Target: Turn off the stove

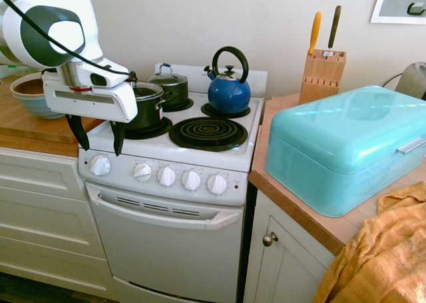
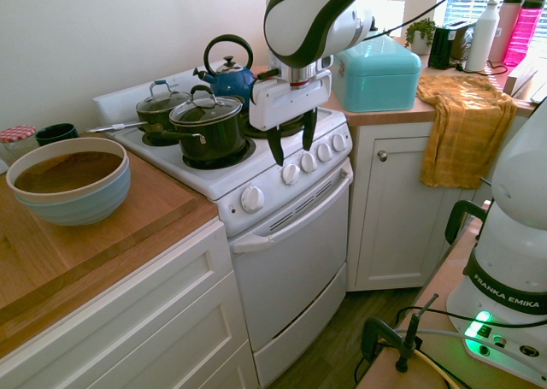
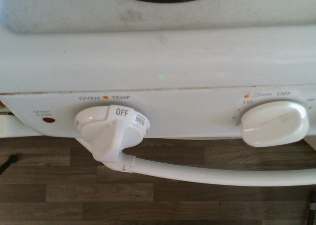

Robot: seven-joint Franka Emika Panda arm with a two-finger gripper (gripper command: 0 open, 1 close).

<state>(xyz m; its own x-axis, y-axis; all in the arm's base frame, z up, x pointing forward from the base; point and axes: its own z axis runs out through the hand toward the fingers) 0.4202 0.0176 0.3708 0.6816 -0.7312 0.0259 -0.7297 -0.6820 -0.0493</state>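
Stove: small white range, lower centre of the first exterior view, set between white cabinets; five round knobs in a row on its front panel.
Gripper: at the left of the first exterior view, pointing down over the stove's front left corner, above the leftmost knob; its two dark fingers hang spread apart with nothing between them, touching no knob.
Hard to make out: the front left burner is covered by a black lidded pot, itself partly behind the gripper; the back left burner carries a second lidded pot.
Cut off: the arm leaves the frame at the upper left; the wrist view crops a second knob's dial markings at its right edge.
Wrist view: oven knob reads OFF at its top, under "OVEN TEMP" print; oven handle curves below it; dark wood floor behind.
Burners: front right coil bare; blue kettle on the back right.
Surface: wooden countertops on both sides; a bowl at the left.
Right side: turquoise bread box, knife block, orange towel.
Room: plain pale wall.
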